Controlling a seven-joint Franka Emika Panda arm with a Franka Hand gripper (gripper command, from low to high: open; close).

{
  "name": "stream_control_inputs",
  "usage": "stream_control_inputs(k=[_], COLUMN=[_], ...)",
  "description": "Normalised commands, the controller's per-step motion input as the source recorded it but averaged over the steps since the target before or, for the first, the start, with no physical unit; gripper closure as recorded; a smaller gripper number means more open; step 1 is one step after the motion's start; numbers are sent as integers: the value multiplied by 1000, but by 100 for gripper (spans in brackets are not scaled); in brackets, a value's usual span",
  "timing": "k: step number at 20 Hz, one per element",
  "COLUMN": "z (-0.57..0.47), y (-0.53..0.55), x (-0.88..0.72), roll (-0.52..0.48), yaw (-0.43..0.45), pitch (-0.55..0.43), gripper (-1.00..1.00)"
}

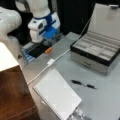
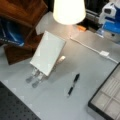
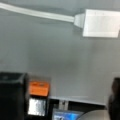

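Hovering pincer [image 1: 48,37] near orange block [image 1: 48,50]

claw [image 1: 51,37] fingers blurred, box [image 2: 107,98] cut off

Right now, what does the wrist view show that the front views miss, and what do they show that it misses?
Only the wrist view shows the white adapter and cable close up, filling the top of the picture. Only a front view shows the gripper hanging above the orange block, the notebook, pen, open compartment box and, in a front view, a lampshade. Both show the orange block and grey table.
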Motion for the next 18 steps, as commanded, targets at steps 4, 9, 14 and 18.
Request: stream_control_inputs(k=[4, 9, 14, 18], z=[-316, -324, -412, -441], y=[-210, -284, -346, -383], x=[-111, -150, -192, -276], roll=[-95, -78, -32, -6], yaw=[204, 203, 193, 154], pitch=[-167, -201, -252, -293], gripper=[100, 100, 100, 100])
